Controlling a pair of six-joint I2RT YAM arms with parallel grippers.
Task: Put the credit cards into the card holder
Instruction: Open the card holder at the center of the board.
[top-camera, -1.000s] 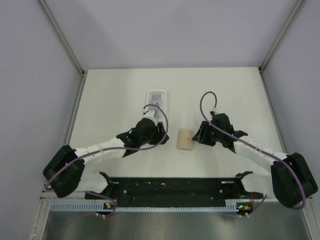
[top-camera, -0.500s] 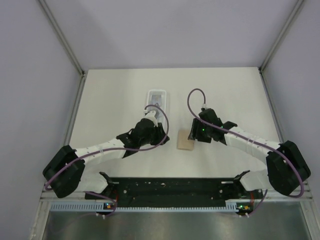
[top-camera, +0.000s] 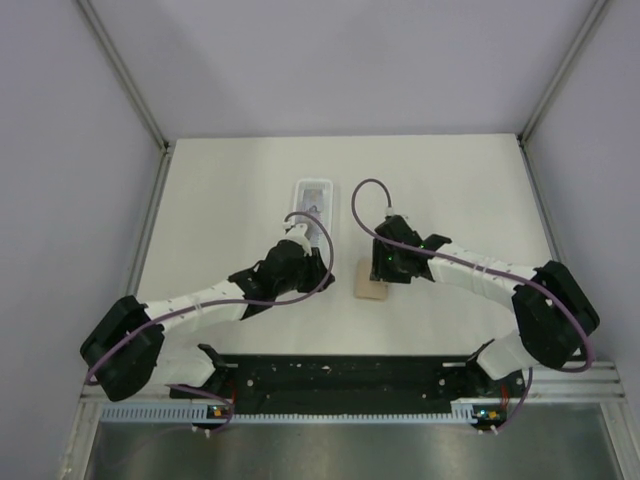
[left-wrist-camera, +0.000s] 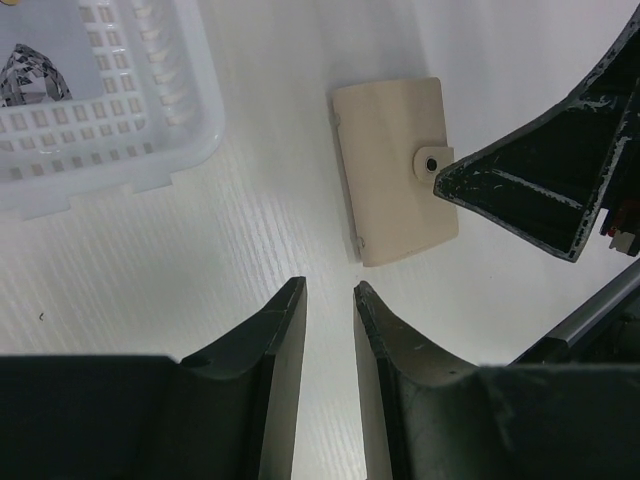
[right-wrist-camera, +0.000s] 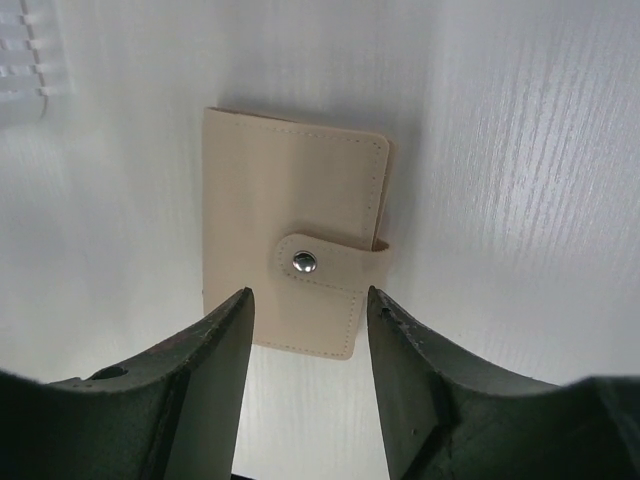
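The tan card holder (top-camera: 371, 282) lies shut on the white table, its tab snapped (right-wrist-camera: 304, 262). In the right wrist view my right gripper (right-wrist-camera: 310, 300) hovers open over the holder (right-wrist-camera: 290, 240), its fingers on either side of the near end and tab. My left gripper (left-wrist-camera: 330, 295) hangs just left of the holder (left-wrist-camera: 390, 170), its jaws a narrow gap apart with only bare table between them. In the clear tray (left-wrist-camera: 110, 120) a grey shape with dark marks (left-wrist-camera: 25, 75) shows, seemingly one of the credit cards.
The long clear plastic tray (top-camera: 314, 203) stands behind the left gripper (top-camera: 312, 268), close to the holder's far left. A right finger (left-wrist-camera: 540, 180) reaches into the left wrist view beside the holder. Grey walls enclose the table on three sides.
My right gripper has swung left and now sits over the card holder. The left gripper's jaws have narrowed, and that arm has shifted slightly nearer.
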